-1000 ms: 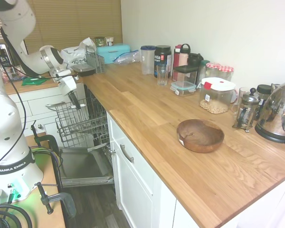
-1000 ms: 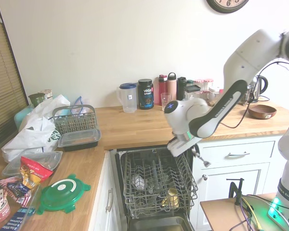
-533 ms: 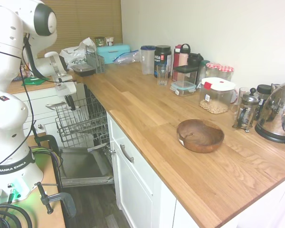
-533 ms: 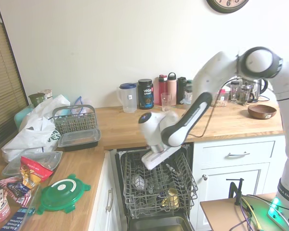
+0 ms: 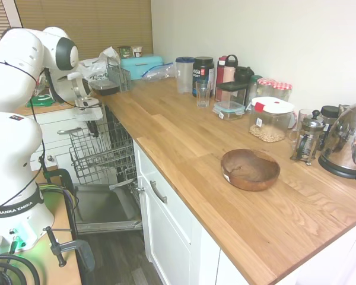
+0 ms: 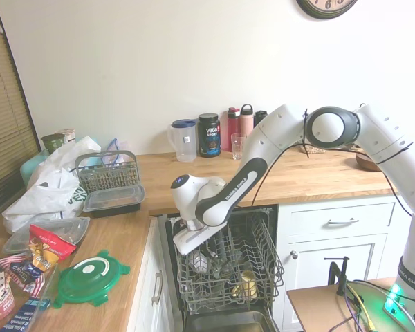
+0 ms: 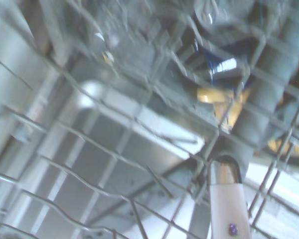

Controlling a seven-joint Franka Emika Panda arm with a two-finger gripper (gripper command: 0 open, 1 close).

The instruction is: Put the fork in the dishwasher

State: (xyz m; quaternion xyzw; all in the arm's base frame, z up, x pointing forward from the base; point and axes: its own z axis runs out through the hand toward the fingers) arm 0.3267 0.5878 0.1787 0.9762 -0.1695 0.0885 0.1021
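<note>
Meanwhile, the gripper (image 6: 209,250) had been swung across from the drawer side of the dishwasher (image 6: 225,266) to the far corner of its pulled-out wire rack (image 5: 101,155) and lowered almost to the wires. The fork (image 7: 225,199) was seen in the wrist view, white handle rising towards a metal neck, and was presumably clamped between the fingers, though neither outside view showed them clearly. With the rack directly beneath, only a short descent and release were judged to be left.
</note>
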